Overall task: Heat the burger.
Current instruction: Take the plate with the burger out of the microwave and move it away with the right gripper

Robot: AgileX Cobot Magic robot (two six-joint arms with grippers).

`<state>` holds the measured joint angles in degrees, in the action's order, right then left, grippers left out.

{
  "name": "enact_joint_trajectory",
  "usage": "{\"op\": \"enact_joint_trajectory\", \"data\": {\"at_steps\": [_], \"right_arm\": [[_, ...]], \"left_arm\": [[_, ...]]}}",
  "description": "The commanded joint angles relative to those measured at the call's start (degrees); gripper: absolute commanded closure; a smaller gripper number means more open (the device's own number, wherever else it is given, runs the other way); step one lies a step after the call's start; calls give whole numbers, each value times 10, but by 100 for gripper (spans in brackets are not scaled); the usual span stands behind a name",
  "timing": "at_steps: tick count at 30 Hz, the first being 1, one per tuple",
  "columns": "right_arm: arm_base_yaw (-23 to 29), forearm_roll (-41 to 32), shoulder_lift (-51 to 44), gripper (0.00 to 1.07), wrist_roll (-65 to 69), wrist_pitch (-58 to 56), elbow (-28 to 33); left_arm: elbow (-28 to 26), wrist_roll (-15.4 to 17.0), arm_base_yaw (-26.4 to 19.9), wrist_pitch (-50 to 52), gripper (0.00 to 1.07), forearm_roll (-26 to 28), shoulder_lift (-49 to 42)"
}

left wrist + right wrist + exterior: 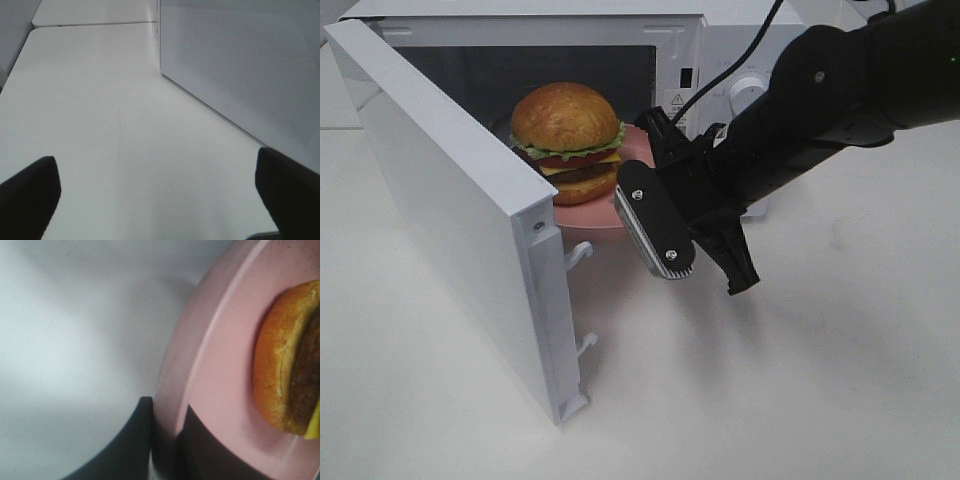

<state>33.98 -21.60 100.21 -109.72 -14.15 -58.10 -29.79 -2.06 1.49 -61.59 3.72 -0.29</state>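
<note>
The burger (565,125), with a golden bun, green lettuce and dark filling, sits on a pink plate (588,214) at the mouth of the open microwave (720,40). My right gripper (628,205) reaches in from the right and is shut on the plate's near rim. In the right wrist view its dark fingers (137,440) pinch the plate (220,365) rim, the burger (280,370) close behind. My left gripper (157,192) is open over bare table beside the door's outer face (240,65). It does not show in the exterior high view.
The microwave door (450,200) swings wide open toward the front left, with its latch hooks (582,250) sticking out near the plate. A dial (750,88) and a black cable (740,50) are at the oven's right. White table (770,400) lies in front.
</note>
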Motion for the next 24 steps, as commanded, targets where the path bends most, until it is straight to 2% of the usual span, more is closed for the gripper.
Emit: {"op": "enact_joint_trajectory", "data": {"at_steps": [1, 16, 21, 24], "right_arm": [[-5, -12, -39, 107, 7, 54, 22], [-5, -10, -164, 107, 13, 56, 133], [-5, 36, -213, 107, 54, 35, 162], [-5, 91, -255, 107, 116, 28, 183]], "left_arm": [[2, 1, -3, 4, 9, 4, -4], [2, 1, -3, 4, 9, 4, -4], [2, 1, -3, 4, 9, 4, -4], [2, 1, -3, 4, 9, 4, -4]]}}
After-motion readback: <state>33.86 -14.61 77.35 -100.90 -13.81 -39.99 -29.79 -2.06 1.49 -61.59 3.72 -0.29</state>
